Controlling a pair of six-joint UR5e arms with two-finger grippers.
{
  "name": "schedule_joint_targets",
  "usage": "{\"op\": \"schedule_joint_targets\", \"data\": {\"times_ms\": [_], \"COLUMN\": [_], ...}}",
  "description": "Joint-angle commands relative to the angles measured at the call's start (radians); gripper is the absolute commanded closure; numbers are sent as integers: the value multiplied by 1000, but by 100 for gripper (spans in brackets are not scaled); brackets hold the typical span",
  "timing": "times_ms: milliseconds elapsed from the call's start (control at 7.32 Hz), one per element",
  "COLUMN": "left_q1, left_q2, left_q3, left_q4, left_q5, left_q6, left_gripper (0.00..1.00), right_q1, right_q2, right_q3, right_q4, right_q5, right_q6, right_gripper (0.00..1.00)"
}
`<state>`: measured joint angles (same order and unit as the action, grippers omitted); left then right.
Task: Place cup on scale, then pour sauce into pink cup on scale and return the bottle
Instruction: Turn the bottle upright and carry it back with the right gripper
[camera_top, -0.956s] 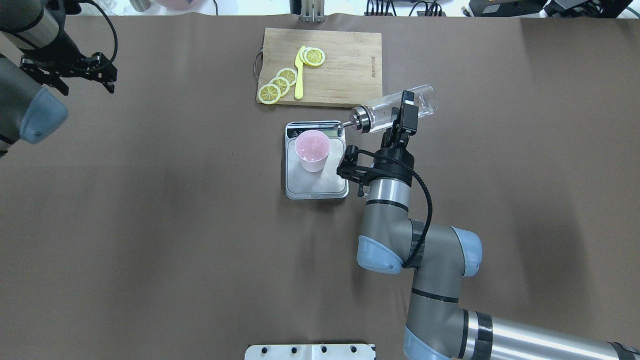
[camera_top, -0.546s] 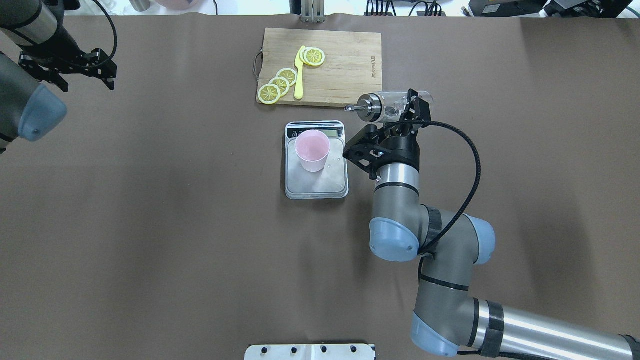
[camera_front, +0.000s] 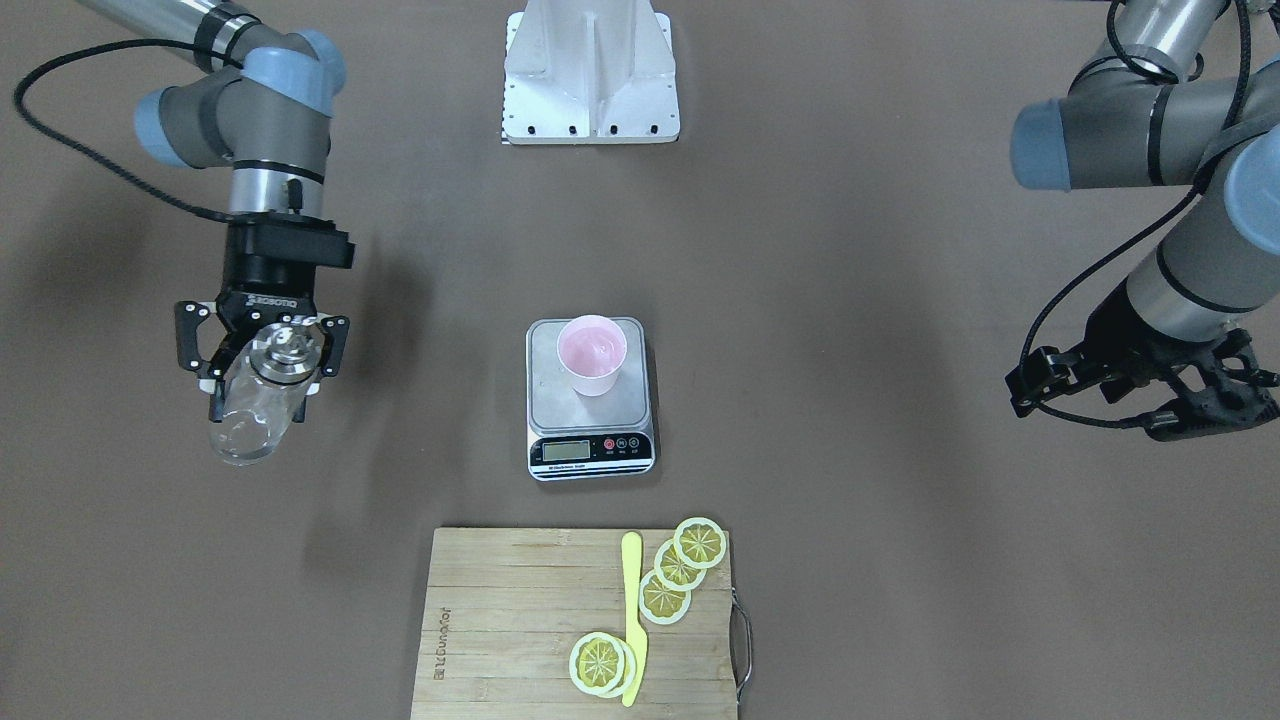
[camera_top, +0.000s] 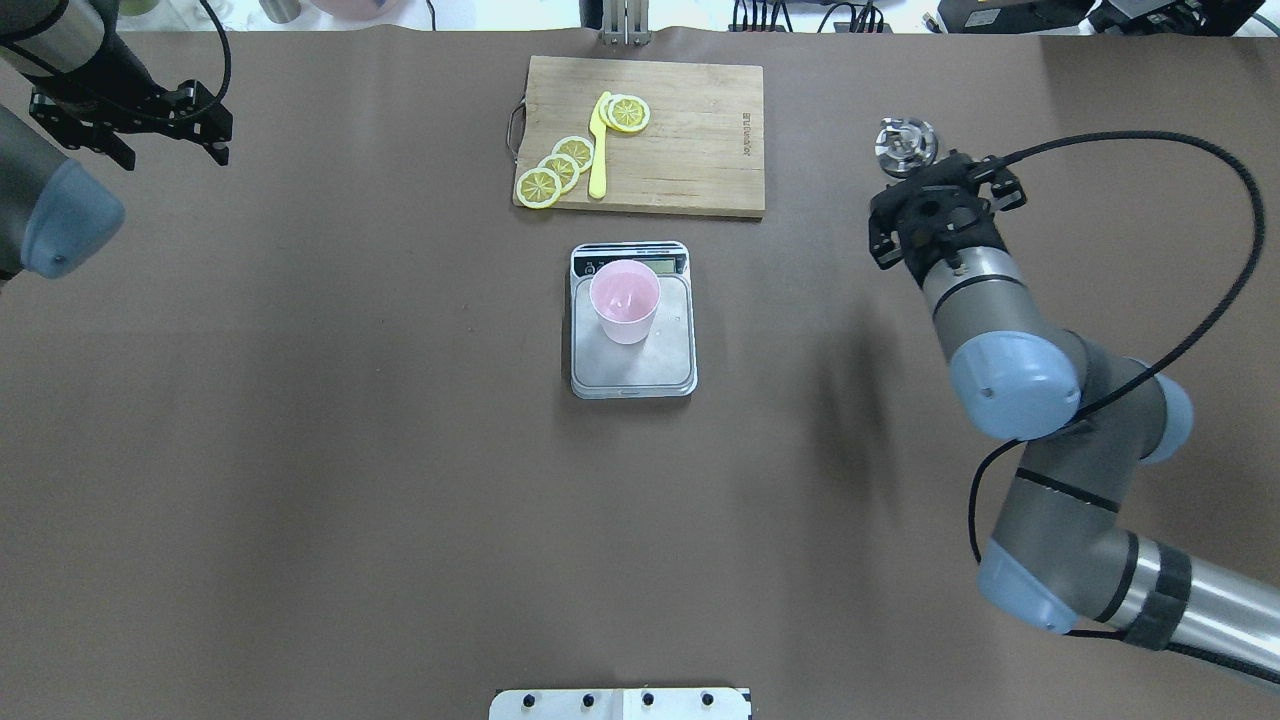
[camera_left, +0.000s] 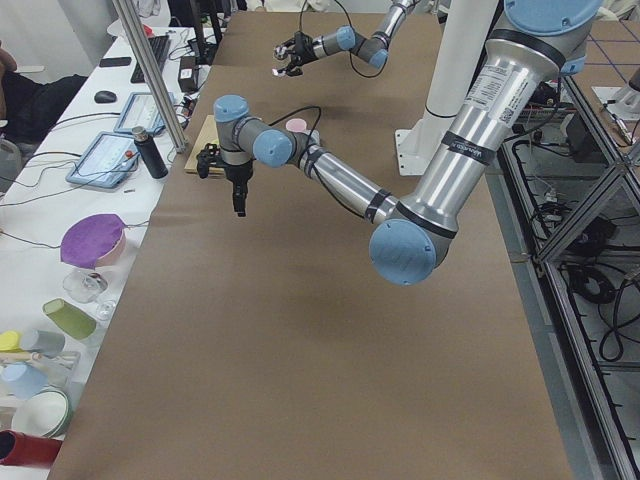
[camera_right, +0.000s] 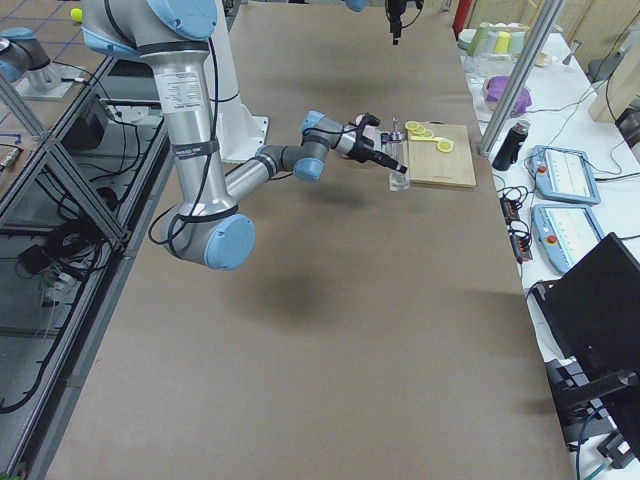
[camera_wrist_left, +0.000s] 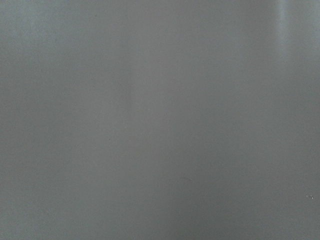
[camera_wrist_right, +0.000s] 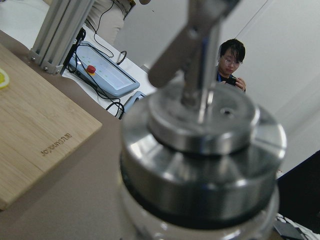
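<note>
Seemingly returning the bottle (camera_front: 240, 435), gripping it upright in the right hand (camera_front: 265, 378), well right of the scale (camera_top: 632, 372) bearing the cup (camera_top: 624, 300). Next: lowering to the desk (camera_top: 400, 500), releasing.

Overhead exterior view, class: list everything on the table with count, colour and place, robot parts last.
cup: 1, pale pink, on scale
scale: 1, silver and black, table centre
bottle: 1, clear glass, metal cap, upright in right gripper
cutting board: 1, wooden, beyond scale
lemon slices: 5, yellow, on cutting board
knife: 1, yellow, among lemon slices
table: 1, brown
right gripper: 1, black, shut on bottle
left gripper: 1, black, open, empty
</note>
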<state>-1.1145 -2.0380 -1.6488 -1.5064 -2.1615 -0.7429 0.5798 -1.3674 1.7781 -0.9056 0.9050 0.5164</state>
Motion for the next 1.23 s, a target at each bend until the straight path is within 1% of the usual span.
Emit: {"op": "schedule_joint_targets", "data": {"times_ms": [0,137,273,410,546,683,1093], "left_q1": [-1,-1,-1,-1,1,1,-1], "left_q2": [1,1,1,-1,-1,-1,1], "left_q3": [-19,-19,-19,-19,-19,-19,-19], "left_q4": [2,2,2,2,2,2,2], "left_q5": [0,2,2,2,2,2,2], "left_q6": [-4,-4,-4,-4,-4,-4,-4], "left_gripper": [1,1,1,1,1,1,1], "right_q1": [116,152,176,175,175,175,173], "right_q2": [-103,-130,-163,-209,-220,-226,-277], "right_q3": [-19,-19,-29,-96,-189,-227,-204], "right_q4": [175,192,236,349,484,519,516], "right_q5": [205,289,348,369,386,387,387], "right_q6": [145,201,302,435,448,447,448], "right_gripper": [100,100,100,100,100,100,100]}}
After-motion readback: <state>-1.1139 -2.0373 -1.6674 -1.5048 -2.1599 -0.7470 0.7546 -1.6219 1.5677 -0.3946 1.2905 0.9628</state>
